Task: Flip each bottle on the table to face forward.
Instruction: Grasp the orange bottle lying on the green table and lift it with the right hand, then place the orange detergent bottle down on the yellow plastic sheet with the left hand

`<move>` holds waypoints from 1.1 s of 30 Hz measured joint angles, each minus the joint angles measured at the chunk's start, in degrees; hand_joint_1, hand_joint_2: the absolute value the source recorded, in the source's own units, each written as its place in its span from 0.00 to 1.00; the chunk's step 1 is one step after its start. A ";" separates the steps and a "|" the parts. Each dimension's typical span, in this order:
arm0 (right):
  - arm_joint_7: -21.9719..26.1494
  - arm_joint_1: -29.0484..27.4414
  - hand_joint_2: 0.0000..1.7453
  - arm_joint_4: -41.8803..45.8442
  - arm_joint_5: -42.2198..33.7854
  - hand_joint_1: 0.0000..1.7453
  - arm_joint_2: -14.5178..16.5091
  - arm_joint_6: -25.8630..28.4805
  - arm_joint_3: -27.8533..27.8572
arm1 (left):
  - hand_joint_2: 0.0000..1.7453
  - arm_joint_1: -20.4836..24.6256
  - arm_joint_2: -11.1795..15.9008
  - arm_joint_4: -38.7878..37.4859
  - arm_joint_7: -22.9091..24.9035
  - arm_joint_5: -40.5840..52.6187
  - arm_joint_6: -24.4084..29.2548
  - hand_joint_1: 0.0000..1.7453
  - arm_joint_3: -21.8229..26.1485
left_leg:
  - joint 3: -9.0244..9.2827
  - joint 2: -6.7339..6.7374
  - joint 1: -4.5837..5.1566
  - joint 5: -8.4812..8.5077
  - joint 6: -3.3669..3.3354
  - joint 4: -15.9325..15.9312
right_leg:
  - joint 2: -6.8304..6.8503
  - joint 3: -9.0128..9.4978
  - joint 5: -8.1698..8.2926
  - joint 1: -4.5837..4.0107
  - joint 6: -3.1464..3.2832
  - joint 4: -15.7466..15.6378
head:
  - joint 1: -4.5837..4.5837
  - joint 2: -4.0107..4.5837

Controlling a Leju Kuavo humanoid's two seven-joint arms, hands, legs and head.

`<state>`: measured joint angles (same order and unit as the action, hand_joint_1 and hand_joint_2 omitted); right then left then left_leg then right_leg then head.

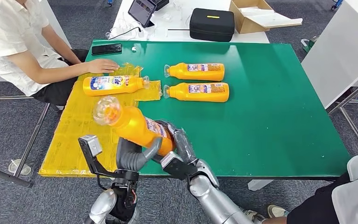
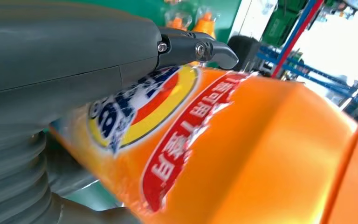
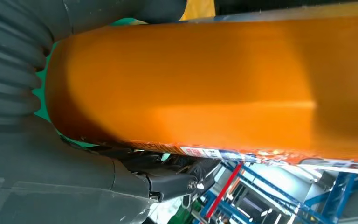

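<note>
Green desk (image 1: 270, 116), yellow mat (image 1: 74, 135) over its left part, grey carpet around. Held above the near edge: orange bottle (image 1: 135, 125), tilted, cap blurred, base hidden by both hands. Left hand (image 1: 133, 156) fingers wrapped beneath; right hand (image 1: 179, 144) fingers clasping its lower end. Three bottles lying farther back; person's hand (image 1: 101, 66) resting near the far-left one.

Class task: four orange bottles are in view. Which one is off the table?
The bottle in both hands, gripped at the near table edge; the other three lie on the table.
</note>
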<state>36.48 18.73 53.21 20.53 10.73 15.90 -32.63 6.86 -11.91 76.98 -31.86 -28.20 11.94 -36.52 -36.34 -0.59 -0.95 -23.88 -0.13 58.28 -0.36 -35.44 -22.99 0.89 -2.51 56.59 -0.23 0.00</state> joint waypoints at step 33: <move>3.42 -3.04 0.00 -2.45 8.00 0.00 0.27 18.16 -1.05 | 1.00 -1.91 0.07 3.45 2.28 -11.14 -1.44 1.00 8.27 | -0.06 0.02 0.00 -0.01 0.01 0.00 | 0.00 -0.10 -0.01 0.00 0.00 0.00 | -0.01 0.00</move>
<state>39.90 15.69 50.77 28.53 11.01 34.06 -33.68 4.95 -11.85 80.43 -29.59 -39.33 10.50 -28.25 -36.40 -0.57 -0.96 -23.89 -0.13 58.29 -0.36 -35.54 -23.00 0.89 -2.51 56.59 -0.24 0.00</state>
